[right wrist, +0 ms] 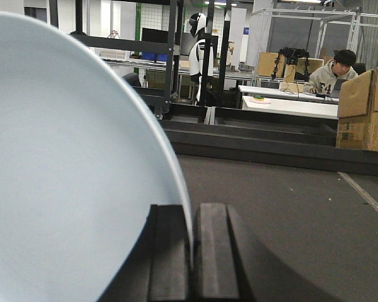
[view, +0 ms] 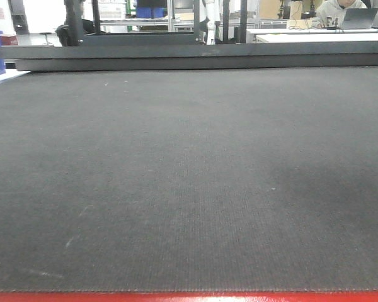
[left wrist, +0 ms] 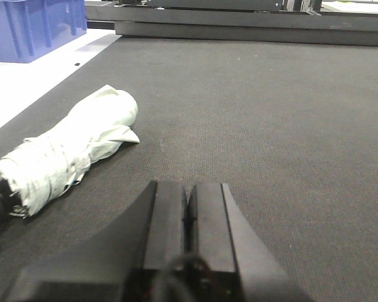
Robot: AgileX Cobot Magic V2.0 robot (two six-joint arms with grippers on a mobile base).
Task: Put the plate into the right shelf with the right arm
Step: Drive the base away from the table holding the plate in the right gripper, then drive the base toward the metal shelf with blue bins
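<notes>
The pale blue-white plate (right wrist: 69,157) fills the left half of the right wrist view, standing on edge above the dark mat. My right gripper (right wrist: 193,207) is shut on the plate's rim, one finger on each side of it. My left gripper (left wrist: 189,185) is shut with nothing in it, low over the mat. Neither gripper nor the plate shows in the front view. The right shelf is not in view close by. A steel rack with blue bins (view: 152,11) stands far at the back, and I cannot tell whether it is that shelf.
A folded pale umbrella (left wrist: 69,154) lies on the dark mat (view: 189,176) left of my left gripper. A blue bin (left wrist: 31,25) stands at the far left. Low dark beams (right wrist: 271,148) bound the mat's far side. Cardboard boxes (right wrist: 364,107) and a seated person (right wrist: 331,72) are at the right.
</notes>
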